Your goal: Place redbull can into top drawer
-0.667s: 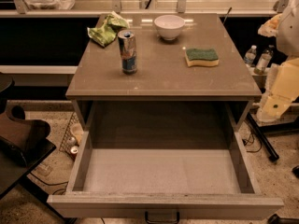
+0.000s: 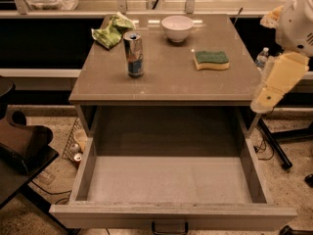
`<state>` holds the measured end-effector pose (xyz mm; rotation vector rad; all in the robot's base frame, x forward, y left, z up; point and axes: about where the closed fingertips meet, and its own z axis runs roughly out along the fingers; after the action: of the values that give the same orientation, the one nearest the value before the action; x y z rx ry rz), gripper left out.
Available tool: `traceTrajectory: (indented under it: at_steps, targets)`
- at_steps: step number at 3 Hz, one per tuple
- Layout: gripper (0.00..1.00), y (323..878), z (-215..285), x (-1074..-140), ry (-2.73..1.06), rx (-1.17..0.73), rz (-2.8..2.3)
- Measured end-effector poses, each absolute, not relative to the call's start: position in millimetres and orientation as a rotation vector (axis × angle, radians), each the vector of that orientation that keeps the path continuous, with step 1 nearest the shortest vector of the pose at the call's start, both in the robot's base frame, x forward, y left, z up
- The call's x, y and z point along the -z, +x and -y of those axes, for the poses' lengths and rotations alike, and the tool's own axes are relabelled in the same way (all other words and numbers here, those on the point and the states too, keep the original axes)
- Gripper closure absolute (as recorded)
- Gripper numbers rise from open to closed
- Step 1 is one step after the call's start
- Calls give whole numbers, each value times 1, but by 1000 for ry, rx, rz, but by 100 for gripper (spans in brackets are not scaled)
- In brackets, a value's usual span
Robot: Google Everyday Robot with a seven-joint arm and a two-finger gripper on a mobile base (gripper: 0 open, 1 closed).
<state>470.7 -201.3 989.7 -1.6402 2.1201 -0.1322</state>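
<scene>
Redbull can (image 2: 133,54) stands upright on the table (image 2: 168,84); the top drawer (image 2: 168,180) lies open below. The gripper (image 2: 276,84) hangs off the table's right edge, apparently empty; it is fully open.

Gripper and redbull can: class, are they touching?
Apart. Camera view shows the gripper off the right side of the table, far from the redbull can standing on it.

The single camera looks steeply down from the front, close above the open top drawer (image 2: 171,182). The gripper (image 2: 272,87) sits at the frame's right edge.
</scene>
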Motion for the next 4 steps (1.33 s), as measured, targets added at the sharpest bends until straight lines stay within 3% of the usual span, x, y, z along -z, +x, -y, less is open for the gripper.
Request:
traceTrajectory:
  at_steps: [2,3,4]
  targets:
    - [0,602,151,-1017,-1301,-45,-1843]
    - [0,625,134,-1019,-1176,-161,-1760]
    - [0,625,134,-1019,-1177,-160,-1760]
